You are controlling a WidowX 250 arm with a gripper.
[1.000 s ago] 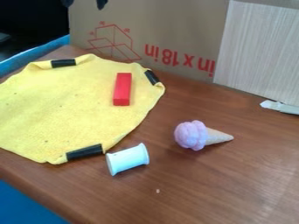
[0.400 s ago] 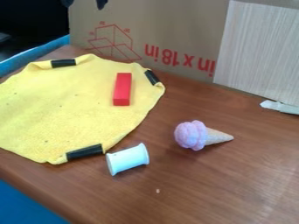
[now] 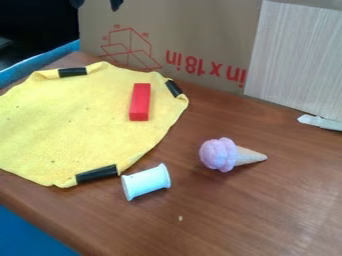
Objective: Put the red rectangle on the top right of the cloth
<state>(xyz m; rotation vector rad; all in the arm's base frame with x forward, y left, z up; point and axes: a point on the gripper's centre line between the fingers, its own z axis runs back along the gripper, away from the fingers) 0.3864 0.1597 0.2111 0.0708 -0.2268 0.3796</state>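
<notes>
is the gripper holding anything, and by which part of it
Nothing: the black two-finger gripper is open at the top edge, and the red rectangular block lies on the yellow cloth.

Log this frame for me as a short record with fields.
red block: flat on the cloth, upper right part
yellow cloth: spread out, black strips at its edge
gripper: top edge of view, fingers apart, holding nothing
white spool: on its side, by the cloth's lower right edge
toy ice cream: lying on the table, right of the spool
task state: looks done
</notes>
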